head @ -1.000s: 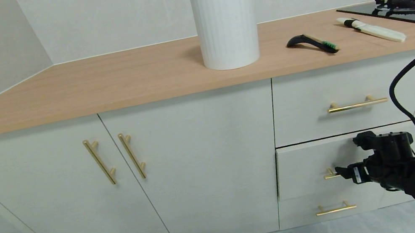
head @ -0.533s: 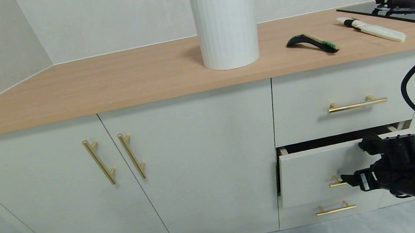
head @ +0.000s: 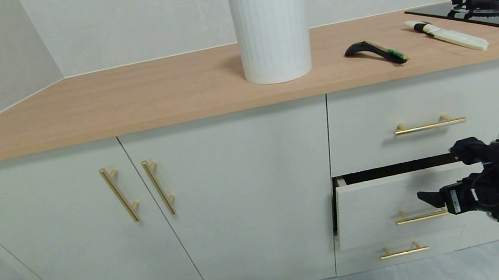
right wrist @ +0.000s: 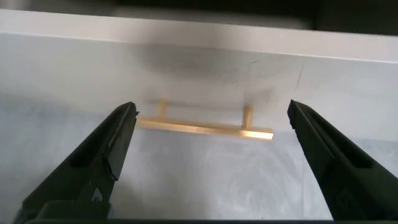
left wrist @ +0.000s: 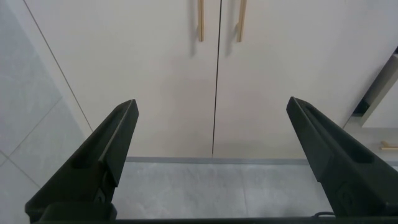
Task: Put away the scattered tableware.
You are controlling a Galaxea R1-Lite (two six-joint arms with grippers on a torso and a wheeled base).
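The right gripper (head: 441,172) had drawn back off the ajar middle drawer (head: 373,200) and its handle (head: 421,217), spread wide, forearm low; the left gripper (left wrist: 211,111) (also wide) faced the cupboard doors (left wrist: 261,74). The knife (head: 446,35) and black-handled utensil (head: 375,52) lay on the countertop (head: 144,97).

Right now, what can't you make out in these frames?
Middle drawer interior: head view, dark slit behind its own front.
White ribbed container contents: head view, its tall wall hides them.
Hob: head view, cut off at the picture's edge.
Green-tipped tool: head view, too small to identify.
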